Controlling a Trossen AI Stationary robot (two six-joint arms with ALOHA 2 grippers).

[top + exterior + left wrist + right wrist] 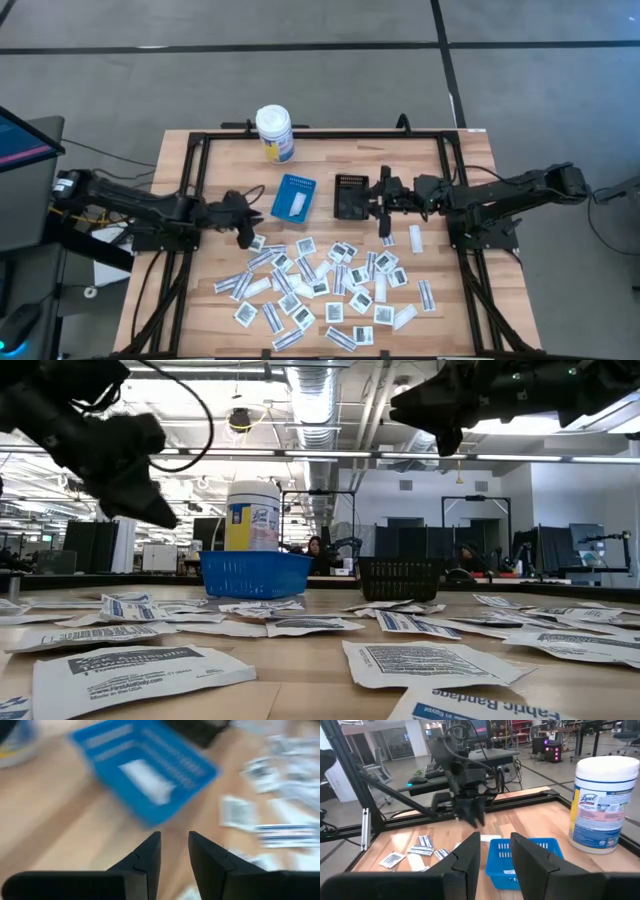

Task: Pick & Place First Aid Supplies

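left gripper (243,222) jaws: narrow gap, nothing between them, seen clearly in left wrist view (174,851). it hangs above the bench (180,290), just off the left edge of the packet spread, near the blue tray (293,197). right gripper (385,212) jaws: also a narrow gap, empty per right wrist view (495,851). it sits just beside the black tray (351,197), on its right side, raised off the bench.

blue tray is mid-bench, w/ one white packet (297,204) lying inside. black tray is right next to it, apart by a small gap; contents can't be made out. white bottle (274,133) w/ yellow label stands upright near the far edge, behind the blue tray.

first aid supplies (325,285): dozens of flat white packets scattered over the near half of the bench, some overlapping, some square w/ dark print, some narrow strips. one strip (415,238) lies a bit apart, near the right gripper. low view shows packets (425,660) lying flat, edges slightly curled.
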